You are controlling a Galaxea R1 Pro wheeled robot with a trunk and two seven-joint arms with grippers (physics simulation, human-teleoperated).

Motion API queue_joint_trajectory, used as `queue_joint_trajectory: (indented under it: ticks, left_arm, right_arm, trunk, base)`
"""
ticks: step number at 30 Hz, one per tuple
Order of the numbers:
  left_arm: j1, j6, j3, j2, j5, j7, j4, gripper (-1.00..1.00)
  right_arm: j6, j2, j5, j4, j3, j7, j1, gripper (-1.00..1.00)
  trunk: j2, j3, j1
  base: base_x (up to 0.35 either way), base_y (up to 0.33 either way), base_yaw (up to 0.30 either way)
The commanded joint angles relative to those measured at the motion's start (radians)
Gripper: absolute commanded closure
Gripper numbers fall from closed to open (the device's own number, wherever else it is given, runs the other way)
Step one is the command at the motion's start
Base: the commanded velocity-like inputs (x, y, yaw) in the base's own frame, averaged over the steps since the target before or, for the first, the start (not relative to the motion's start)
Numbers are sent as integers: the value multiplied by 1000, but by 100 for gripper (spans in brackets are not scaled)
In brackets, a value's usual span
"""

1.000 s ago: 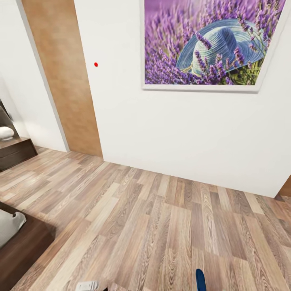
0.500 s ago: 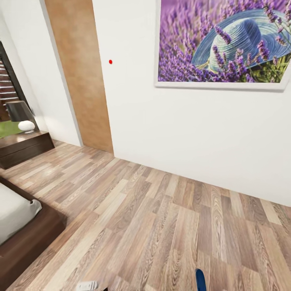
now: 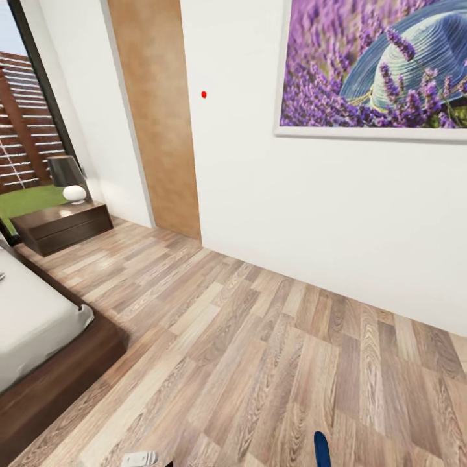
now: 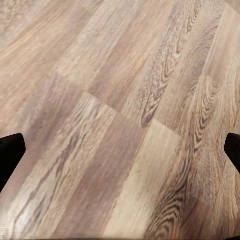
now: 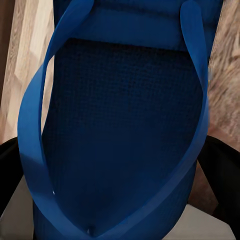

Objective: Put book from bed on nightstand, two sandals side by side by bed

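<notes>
Head view first: I see the bedroom's plank floor (image 3: 259,350), the corner of the bed (image 3: 39,337) at the left with its pale mattress and dark frame, and further back a dark nightstand (image 3: 65,227) with a lamp (image 3: 68,178) on it. A large lavender picture (image 3: 376,65) hangs on the white wall. At the bottom edge a sliver of blue pokes up, the tip of a sandal (image 3: 322,449); the rest is cut off by the frame. The book is not something I can pick out on the visible strip of mattress, and I cannot place the second sandal.

Left wrist view: the left gripper (image 4: 120,150) looks down at bare planks. Its two dark fingertips (image 4: 10,155) sit at opposite edges of the picture, spread wide, with nothing between them.

Right wrist view: the sandal (image 5: 120,125) sits right against the lens, sole and strap looping round. The right gripper (image 5: 120,200) has dark fingers (image 5: 10,170) showing on either side of the sole, so I judge it clamped across the width. The actual contact is hidden behind the sandal.

My guess is that the sandal is light, flexible foam or rubber, not fragile, a bit springy, so it may bend or pivot in a narrow pinch. Holding across the sole's middle seems sounder than by the thin strap, which would let it swing.
</notes>
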Motion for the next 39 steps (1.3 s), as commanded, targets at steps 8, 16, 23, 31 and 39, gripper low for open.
queue_joint_trajectory:
  ticks: [8,16,23,31,39]
  left_arm:
    - [-1,0,2,-1,5,-6,1,-100]
    - [-1,0,2,0,5,-6,1,-100]
    - [-1,0,2,0,5,-6,1,-100]
    - [-1,0,2,0,5,-6,1,-100]
    - [-1,0,2,0,5,-6,1,-100]
  right_arm:
    - [10,0,-9,-1,1,3,0,100]
    - [11,0,-9,-1,0,3,0,100]
    - [11,0,-9,-1,1,3,0,100]
    - [10,0,-9,-1,0,3,0,100]
    - [11,0,-9,-1,0,3,0,100]
  trunk:
    - [0,-9,0]
    - [0,-18,0]
    - [0,-23,0]
    - [0,-23,0]
    - [0,-24,0]
  base:
    - [0,0,217]
    - [0,0,217]
    - [0,0,118]
    - [0,0,7]
    - [0,0,0]
